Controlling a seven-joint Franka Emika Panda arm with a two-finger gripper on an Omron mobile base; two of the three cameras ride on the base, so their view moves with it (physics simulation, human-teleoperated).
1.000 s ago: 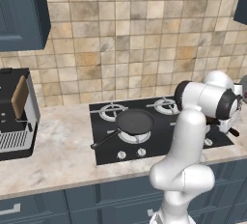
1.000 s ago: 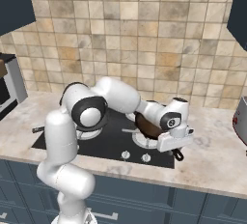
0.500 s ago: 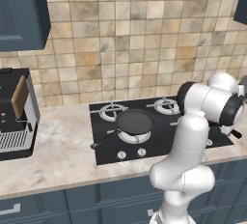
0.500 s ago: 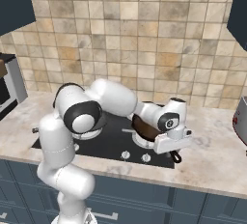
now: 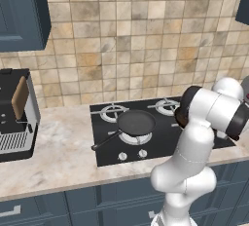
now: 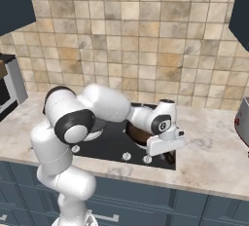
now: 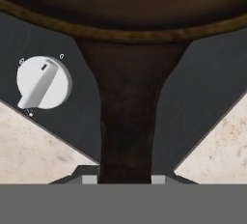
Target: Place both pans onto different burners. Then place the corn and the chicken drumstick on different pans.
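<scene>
Cooktop (image 5: 165, 135): black
Left pan (image 5: 136, 122): dark grey
Right pan (image 7: 125, 6): reddish-brown
Knob (image 7: 43, 82): white
Counter (image 5: 53, 152): beige marble
Backsplash (image 5: 141, 45): tan tiles

We see our arm bent low toward the right of the right base view, its hand (image 6: 164, 144) pointing down with fingers on either side of the reddish-brown pan's handle.

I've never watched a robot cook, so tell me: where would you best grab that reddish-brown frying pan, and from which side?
By its long dark handle, coming from the handle's free end, over the cooktop's front edge. The handle is a narrow bar that fits between the fingers, while the round reddish-brown frying pan is too wide. The tool already straddles it that way.
</scene>
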